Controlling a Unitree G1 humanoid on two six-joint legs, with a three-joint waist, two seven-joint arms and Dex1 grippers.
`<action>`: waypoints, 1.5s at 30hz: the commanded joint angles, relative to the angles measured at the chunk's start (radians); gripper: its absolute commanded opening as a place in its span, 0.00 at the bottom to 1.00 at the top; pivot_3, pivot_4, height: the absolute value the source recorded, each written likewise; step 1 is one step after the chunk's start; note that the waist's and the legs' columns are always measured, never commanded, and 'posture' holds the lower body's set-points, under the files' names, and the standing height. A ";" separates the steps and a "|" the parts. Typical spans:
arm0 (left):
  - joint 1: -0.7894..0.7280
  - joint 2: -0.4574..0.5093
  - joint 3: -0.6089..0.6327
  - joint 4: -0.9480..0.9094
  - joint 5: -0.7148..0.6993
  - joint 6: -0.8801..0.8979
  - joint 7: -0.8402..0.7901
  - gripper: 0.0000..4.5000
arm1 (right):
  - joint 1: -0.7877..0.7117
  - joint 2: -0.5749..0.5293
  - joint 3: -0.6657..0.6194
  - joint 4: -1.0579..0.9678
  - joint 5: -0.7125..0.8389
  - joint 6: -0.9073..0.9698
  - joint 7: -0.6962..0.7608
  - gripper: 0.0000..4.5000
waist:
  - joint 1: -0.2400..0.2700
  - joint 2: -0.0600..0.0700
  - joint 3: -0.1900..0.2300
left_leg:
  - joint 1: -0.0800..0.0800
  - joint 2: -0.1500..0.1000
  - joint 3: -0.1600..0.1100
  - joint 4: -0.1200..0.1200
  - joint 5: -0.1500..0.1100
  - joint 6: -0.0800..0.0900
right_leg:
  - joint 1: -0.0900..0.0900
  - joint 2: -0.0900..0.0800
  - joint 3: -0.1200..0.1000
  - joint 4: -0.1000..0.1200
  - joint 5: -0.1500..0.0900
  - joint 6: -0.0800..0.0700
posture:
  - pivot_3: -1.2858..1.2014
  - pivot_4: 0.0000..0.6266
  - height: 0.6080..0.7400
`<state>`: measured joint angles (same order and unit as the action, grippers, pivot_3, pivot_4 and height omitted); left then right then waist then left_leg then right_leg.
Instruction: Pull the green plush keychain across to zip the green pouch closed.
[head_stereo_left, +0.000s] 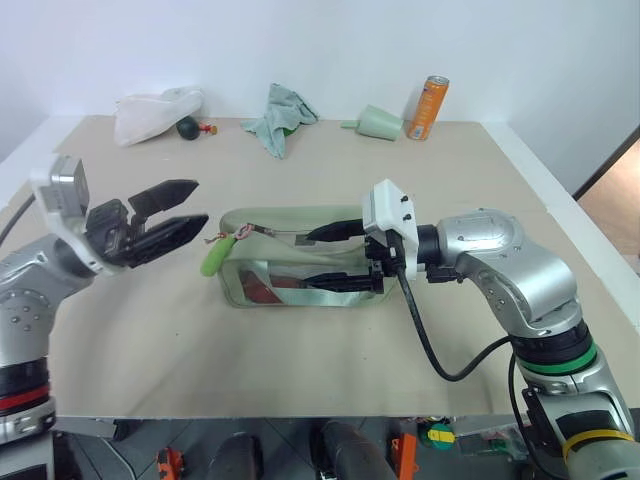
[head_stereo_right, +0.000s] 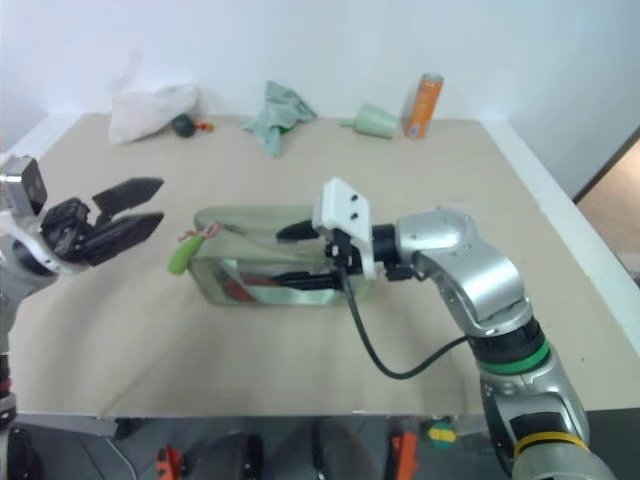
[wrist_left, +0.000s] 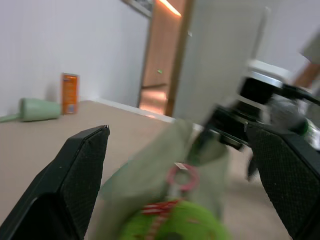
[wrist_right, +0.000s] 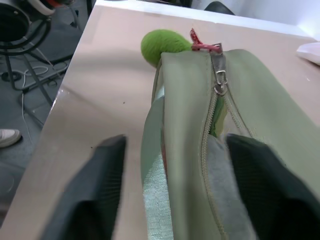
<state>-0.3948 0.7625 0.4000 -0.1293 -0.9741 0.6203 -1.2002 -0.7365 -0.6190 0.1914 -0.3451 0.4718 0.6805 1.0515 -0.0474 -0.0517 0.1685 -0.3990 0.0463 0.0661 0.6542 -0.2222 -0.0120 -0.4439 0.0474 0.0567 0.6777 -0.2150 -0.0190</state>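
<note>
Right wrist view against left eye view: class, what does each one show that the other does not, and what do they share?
The right wrist view alone shows the zipper teeth and metal pull close up, plus floor cables beyond the table edge. The left eye view alone shows the left tool open beside the green pouch, the orange can, teal cloth, pale green cone and white bag. Both show the pouch, the green plush keychain at its end, and the right tool open about the pouch.

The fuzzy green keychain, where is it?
In the left eye view the keychain hangs at the pouch's left end, just right of the open left end effector.
</note>
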 joint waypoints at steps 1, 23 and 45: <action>-0.020 0.075 0.011 -0.041 -0.004 -0.010 -0.083 1.00 | -0.020 -0.004 -0.040 -0.012 0.024 0.010 -0.013 1.00 | 0.000 0.000 0.000 | 0.000 0.000 0.000 0.000 0.000 0.000 | 0.000 0.000 0.000 0.000 -0.001 -0.001 | 0.52 0.24 1.00; -0.021 0.116 0.006 -0.059 0.012 -0.029 -0.130 1.00 | 0.133 -0.346 -0.354 0.106 0.139 0.021 0.100 1.00 | -0.001 0.002 0.002 | -0.001 -0.001 -0.002 -0.002 -0.003 0.003 | -0.001 0.000 -0.001 0.000 -0.005 -0.002 | 0.52 0.24 1.00; 0.110 0.053 0.051 -0.102 0.000 -0.038 -0.018 1.00 | 0.185 -0.237 -0.235 0.095 0.107 -0.006 0.048 0.36 | 0.000 0.002 0.002 | 0.000 0.000 -0.001 -0.002 -0.003 0.003 | 0.000 0.000 -0.001 0.002 -0.005 -0.001 | 0.52 0.24 1.00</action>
<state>-0.2847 0.8106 0.4049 -0.2035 -0.9630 0.6054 -1.2252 -0.5296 -0.8519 -0.0306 -0.2358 0.5755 0.6873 1.1027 -0.0470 -0.0495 0.1707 -0.3988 0.0460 0.0644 0.6522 -0.2256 -0.0092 -0.4443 0.0475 0.0554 0.6795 -0.2203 -0.0205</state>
